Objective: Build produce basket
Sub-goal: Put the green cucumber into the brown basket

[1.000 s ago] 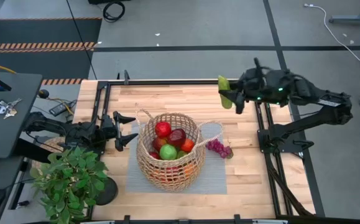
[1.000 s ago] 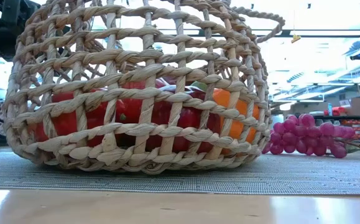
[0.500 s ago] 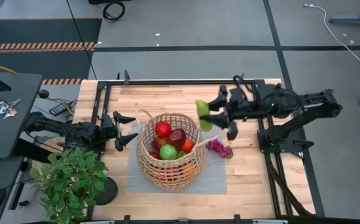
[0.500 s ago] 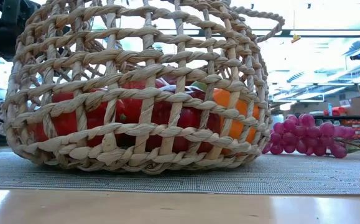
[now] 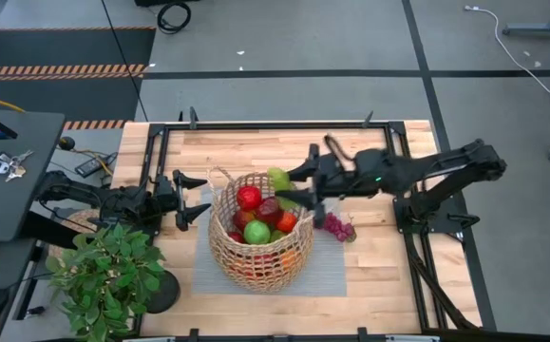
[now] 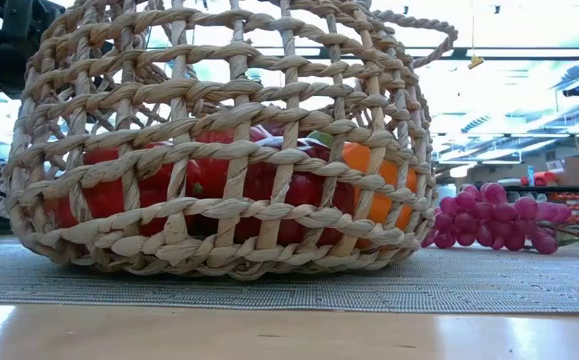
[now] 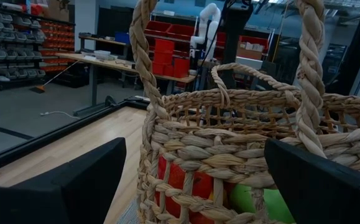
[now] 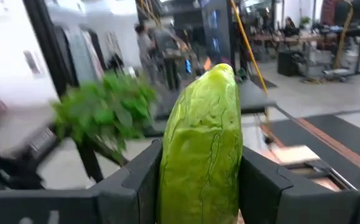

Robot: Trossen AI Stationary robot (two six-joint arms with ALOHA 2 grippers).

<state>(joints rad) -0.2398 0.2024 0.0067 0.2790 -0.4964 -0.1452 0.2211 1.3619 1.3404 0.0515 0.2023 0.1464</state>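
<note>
The round wicker basket (image 5: 258, 233) (image 6: 219, 140) stands on a grey mat (image 5: 330, 277). It holds produce: a red apple (image 5: 249, 197), a dark red fruit (image 5: 271, 209), a green apple (image 5: 256, 232) and an orange piece (image 5: 286, 221). Purple grapes (image 5: 335, 226) (image 6: 499, 215) lie on the mat to its right. My right gripper (image 5: 292, 186) is over the basket's far right rim, shut on a long pale-green vegetable (image 5: 277, 178) (image 8: 201, 143). My left gripper (image 5: 195, 198) (image 7: 195, 186) stands open at the basket's left side, one finger to either side of the loop handle (image 7: 143, 68). My right gripper pinches the green vegetable between its two fingers (image 8: 139, 180), one on each long side (image 8: 167, 168). The fingers lie level and come from the table's right. The vegetable's end sticks out past them, lifted clear above the basket's rim.
A potted green plant (image 5: 108, 275) stands at the near left corner. A black metal frame (image 5: 256, 126) runs along the table's edges. Bare wood lies near and right of the mat (image 5: 379, 285).
My right gripper has travelled from the far right of the table toward the left and near edges, carrying the green vegetable, and has turned on the way. It now stands over the basket's far right rim. The basket, the grapes and my left gripper have kept still.
</note>
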